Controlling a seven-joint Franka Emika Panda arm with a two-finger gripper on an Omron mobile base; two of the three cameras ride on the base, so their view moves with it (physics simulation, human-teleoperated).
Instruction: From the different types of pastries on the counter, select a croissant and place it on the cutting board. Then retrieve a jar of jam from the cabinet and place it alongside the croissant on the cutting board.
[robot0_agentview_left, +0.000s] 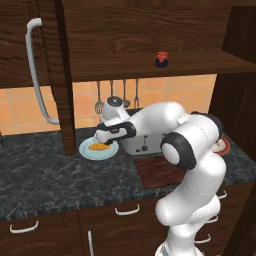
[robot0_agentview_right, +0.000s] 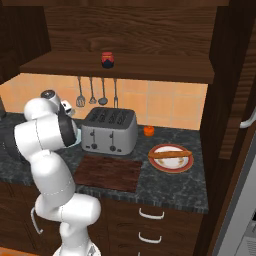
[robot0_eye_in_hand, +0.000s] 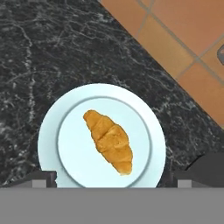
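The gripper (robot0_eye_in_hand: 111, 178) hangs right above the croissant (robot0_eye_in_hand: 109, 141), fingers spread wide apart with nothing between them. The golden pastry lies diagonally in the middle of a pale blue plate (robot0_eye_in_hand: 50, 131) on the dark marbled counter (robot0_eye_in_hand: 48, 48). From the left base view, the plate (robot0_agentview_left: 88, 152) sits just left of the toaster (robot0_agentview_left: 142, 142), with the croissant (robot0_agentview_left: 99, 147) on it under the bent arm. The cutting board (robot0_agentview_right: 109, 172) lies in front of the toaster (robot0_agentview_right: 109, 131), bare wood grain showing (nothing on it yet). Up on the open cabinet shelf (robot0_agentview_right: 150, 72) stands the jar of jam (robot0_agentview_right: 107, 60), red lid and all. Off to the right, the long stick-shaped pastry (robot0_agentview_right: 169, 154) rests across a red-rimmed plate (robot0_agentview_right: 170, 165), well apart from the arm.
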